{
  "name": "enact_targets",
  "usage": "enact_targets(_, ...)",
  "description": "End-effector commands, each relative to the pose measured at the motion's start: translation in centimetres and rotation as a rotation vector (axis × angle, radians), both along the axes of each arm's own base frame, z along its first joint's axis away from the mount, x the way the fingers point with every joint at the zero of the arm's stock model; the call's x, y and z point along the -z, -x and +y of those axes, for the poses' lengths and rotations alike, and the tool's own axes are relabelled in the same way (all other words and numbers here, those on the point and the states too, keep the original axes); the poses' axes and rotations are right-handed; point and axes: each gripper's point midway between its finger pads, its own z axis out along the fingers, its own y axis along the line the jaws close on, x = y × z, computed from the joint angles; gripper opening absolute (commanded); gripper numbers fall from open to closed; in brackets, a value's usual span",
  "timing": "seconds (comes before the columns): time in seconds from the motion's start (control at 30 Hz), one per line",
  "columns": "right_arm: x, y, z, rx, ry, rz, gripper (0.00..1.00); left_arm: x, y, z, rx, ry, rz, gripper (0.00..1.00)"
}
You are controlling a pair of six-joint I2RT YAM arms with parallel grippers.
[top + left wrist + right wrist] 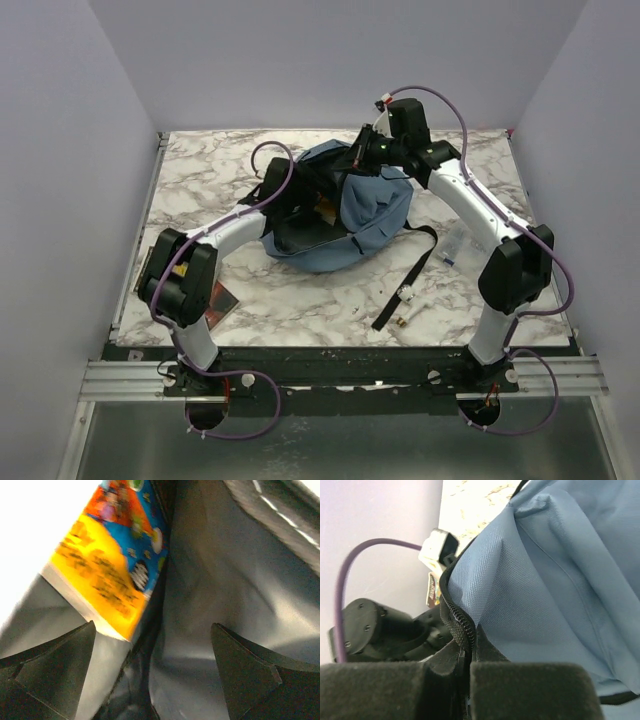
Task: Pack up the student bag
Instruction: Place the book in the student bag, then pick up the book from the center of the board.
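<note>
Currently, the student bag (375, 215) lies on the marble tabletop (300, 305), toward its far middle, with its mouth open. My left pincer (154, 627) is inside the bag, its fingers well apart and holding nothing. A flat yellow-and-blue printed item (115, 565) stands just ahead of it against the grey lining (225, 580). My right pincer (470, 655) is clamped on the bag's black zipper edge (457, 620).
</note>
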Motion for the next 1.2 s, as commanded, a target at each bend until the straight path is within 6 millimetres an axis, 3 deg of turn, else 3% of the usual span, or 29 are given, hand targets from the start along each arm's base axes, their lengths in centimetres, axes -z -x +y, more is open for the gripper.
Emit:
enact_targets(0.0, -0.9, -1.4, -2.3, 0.044, 0.059, -0.089, 0.01, -3.1, 2.5, 0.2, 0.11, -0.015, 0.001, 0.98)
enact_targets(0.2, 0.6, -2.0, -3.8, 0.082, 0.153, -0.111, 0.01, -5.0, 4.9, 1.2, 0.194, -0.069, -0.043, 0.97)
enact_targets(0.4, 3.3, -2.8, -6.2, 0.108, 0.329, -0.158, 0.0, -7.8, 8.5, 4.0, 0.31, -0.149, -0.21, 0.94)
enact_targets(0.47, 4.6, -2.9, -7.2, 0.114, 0.398, -0.168, 0.07, -8.7, 10.2, 5.7, 0.344, -0.202, -0.284, 0.95)
enact_targets(0.57, 6.2, -3.5, -8.4, 0.132, 0.478, -0.197, 0.29, -8.8, 12.1, 10.2, 0.312, -0.27, -0.307, 0.97)
enact_targets(0.63, 6.6, -3.4, -8.4, 0.118, 0.508, -0.182, 0.4, -8.3, 12.9, 14.3, 0.229, -0.315, -0.278, 0.97)
enact_targets(0.77, 4.7, -3.1, -8.2, 0.15, 0.589, -0.258, 0.67, -7.3, 14.0, 22.4, -0.002, -0.452, -0.214, 0.98)
enact_targets(0.83, 3.3, -2.6, -8.2, 0.174, 0.622, -0.305, 0.76, -6.5, 14.4, 25.5, -0.13, -0.471, -0.17, 0.98)
enact_targets(1.0, 0.3, -0.4, -6.8, 0.245, 0.688, -0.39, 0.88, -3.9, 14.5, 31.2, -0.339, -0.409, -0.011, 0.98)
enact_targets(1.17, -2.5, 2.6, -3.0, 0.239, 0.664, -0.468, 0.92, -2.0, 13.3, 35.2, -0.506, -0.274, 0.069, 0.98)
